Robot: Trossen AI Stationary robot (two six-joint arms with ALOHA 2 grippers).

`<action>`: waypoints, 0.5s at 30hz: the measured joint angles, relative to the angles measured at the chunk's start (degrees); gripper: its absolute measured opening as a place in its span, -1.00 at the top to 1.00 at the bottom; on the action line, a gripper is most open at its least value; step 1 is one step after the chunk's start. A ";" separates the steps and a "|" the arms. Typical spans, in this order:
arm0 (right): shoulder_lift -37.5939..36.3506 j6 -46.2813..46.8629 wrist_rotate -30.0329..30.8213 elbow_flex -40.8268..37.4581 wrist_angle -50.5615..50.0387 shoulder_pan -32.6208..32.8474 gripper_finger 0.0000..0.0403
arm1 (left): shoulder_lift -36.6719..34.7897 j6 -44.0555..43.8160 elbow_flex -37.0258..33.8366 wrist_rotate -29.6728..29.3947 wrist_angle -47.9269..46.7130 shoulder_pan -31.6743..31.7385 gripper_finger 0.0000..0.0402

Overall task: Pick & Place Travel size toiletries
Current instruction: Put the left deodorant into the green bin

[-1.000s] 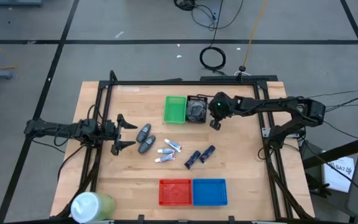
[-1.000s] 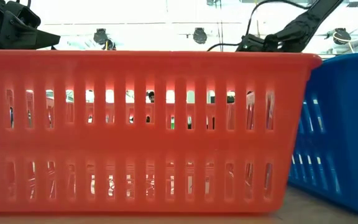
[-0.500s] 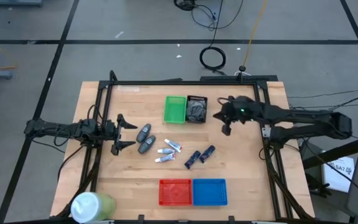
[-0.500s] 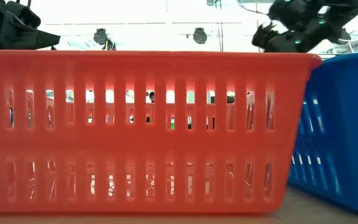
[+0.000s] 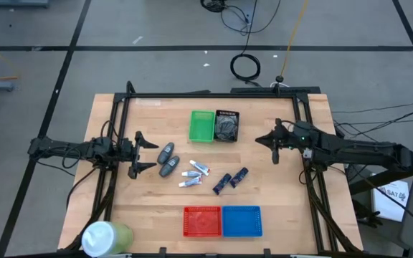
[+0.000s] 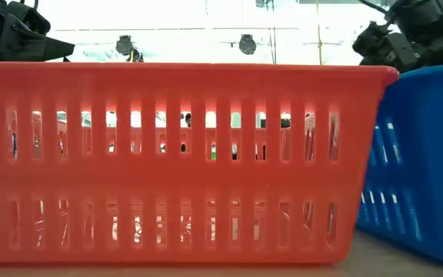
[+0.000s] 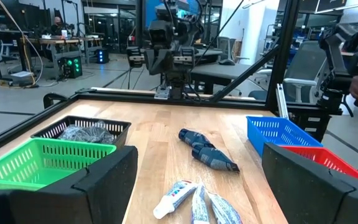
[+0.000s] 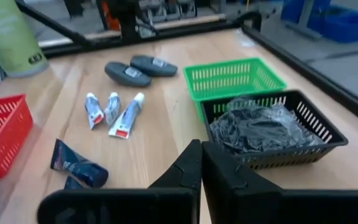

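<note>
The toiletries lie mid-table in the high view. Two grey oval containers (image 5: 168,159) sit just ahead of my open left gripper (image 5: 143,153). To their right lie three white-silver tubes (image 5: 193,175) and two dark navy tubes (image 5: 230,179). The left wrist view shows the navy tubes (image 7: 207,153) and white tubes (image 7: 192,200) lying flat beyond my left gripper (image 7: 197,167). My right gripper (image 5: 262,139) hovers shut near the right frame post, right of the black tray (image 5: 226,125). Its wrist view shows the shut right gripper (image 8: 201,150), the ovals (image 8: 139,69) and the tubes (image 8: 112,112). No grey round piece shows.
A green tray (image 5: 202,125) and the black tray, holding a crumpled grey wrap (image 8: 253,127), sit at the far middle. The red tray (image 5: 202,221) and blue tray (image 5: 241,221) sit at the near edge. A pale green cylinder (image 5: 106,236) stands at the near left corner. A dark frame (image 5: 307,165) borders the table.
My right gripper has drawn back from beside the black tray toward the table's right edge and slightly toward the near edge. The left arm and all the toiletries have kept still.
</note>
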 joint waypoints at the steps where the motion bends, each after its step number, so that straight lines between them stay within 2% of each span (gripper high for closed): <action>1: -1.38 0.00 0.00 -1.24 1.08 0.00 1.00 | -0.01 0.00 0.00 0.00 -0.02 0.01 -0.68; 6: -7.47 0.02 0.02 -6.75 6.96 0.00 1.00 | 0.01 0.00 0.00 0.01 -0.02 -0.01 -0.68; 15: -13.75 -0.08 -0.13 -8.64 7.36 2.03 1.00 | 0.01 0.00 0.00 0.01 -0.02 -0.01 -0.68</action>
